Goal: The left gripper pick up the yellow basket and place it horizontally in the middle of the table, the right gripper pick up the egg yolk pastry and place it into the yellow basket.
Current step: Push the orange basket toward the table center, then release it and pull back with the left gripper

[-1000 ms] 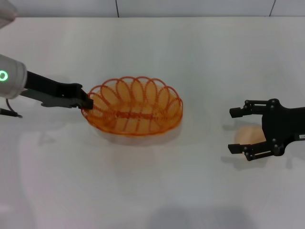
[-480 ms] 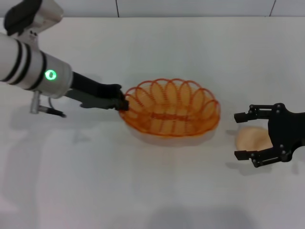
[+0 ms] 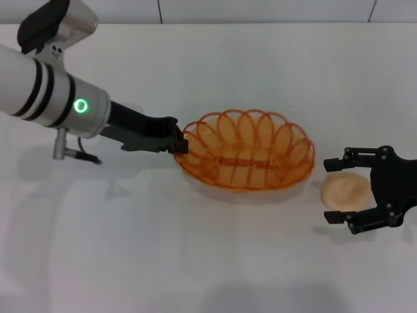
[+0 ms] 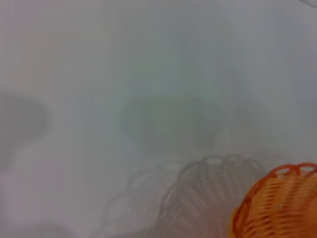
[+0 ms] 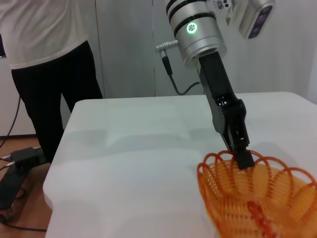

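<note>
The yellow basket is an oval orange wire basket near the middle of the white table. My left gripper is shut on its left rim and holds it; the right wrist view shows the same grip on the basket. A corner of the basket shows in the left wrist view. The egg yolk pastry, a pale peach bun, lies on the table just right of the basket. My right gripper is open, its two fingers straddling the pastry without closing on it.
A person in a white shirt and dark trousers stands beyond the table's far end in the right wrist view, with cables and a device on the floor. The table's back edge meets a wall.
My left gripper has carried the basket rightwards toward the table's middle, close to the pastry. My right gripper has shifted slightly right and down around the pastry, still open.
</note>
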`<state>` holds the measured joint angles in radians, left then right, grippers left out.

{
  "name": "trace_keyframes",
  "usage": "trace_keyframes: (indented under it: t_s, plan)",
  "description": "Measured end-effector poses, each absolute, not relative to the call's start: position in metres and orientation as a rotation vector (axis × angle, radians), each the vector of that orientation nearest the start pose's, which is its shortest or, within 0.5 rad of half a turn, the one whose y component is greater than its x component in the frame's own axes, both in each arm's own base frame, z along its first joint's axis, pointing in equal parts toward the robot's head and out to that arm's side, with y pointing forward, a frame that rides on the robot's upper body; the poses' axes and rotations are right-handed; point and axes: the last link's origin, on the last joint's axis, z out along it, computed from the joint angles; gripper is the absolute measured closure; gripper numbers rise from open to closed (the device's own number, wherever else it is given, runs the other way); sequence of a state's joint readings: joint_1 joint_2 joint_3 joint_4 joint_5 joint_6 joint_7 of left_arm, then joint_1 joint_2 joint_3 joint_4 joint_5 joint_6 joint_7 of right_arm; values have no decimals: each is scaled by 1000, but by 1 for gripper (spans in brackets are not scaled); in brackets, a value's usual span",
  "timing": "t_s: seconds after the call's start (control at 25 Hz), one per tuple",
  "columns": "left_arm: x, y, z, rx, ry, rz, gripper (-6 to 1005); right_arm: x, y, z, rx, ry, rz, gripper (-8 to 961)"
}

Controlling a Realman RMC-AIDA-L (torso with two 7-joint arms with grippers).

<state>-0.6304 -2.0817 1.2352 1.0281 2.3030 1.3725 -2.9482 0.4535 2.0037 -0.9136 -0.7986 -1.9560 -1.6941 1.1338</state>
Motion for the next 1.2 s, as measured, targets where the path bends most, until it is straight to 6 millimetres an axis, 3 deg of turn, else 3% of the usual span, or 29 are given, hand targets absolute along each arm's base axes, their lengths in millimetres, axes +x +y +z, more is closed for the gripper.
trace_keyframes:
  t_s: [0.24,0.44,0.56,0.76,0.92,1.2]
  plan:
    - [-207,365,-25,-2226,-1876,-39,883,264,304,22,-2942,51,525,93]
    - [-209,364,-24,-2225,-1881,-46,672,264,303,22,-2943,53,531,93]
    - [-210,365,-21,-2221,-1886,-54,467,264,304,22,-2940,54,530,94]
    - [-213,367,-12,-2212,-1891,-85,433,264,304,22,-2935,58,529,94]
    - [-214,375,15,-2212,-1824,-230,406,264,306,22,-2926,65,524,93]
    - [-212,375,48,-2447,-1561,-503,356,265,308,21,-2917,80,516,94]
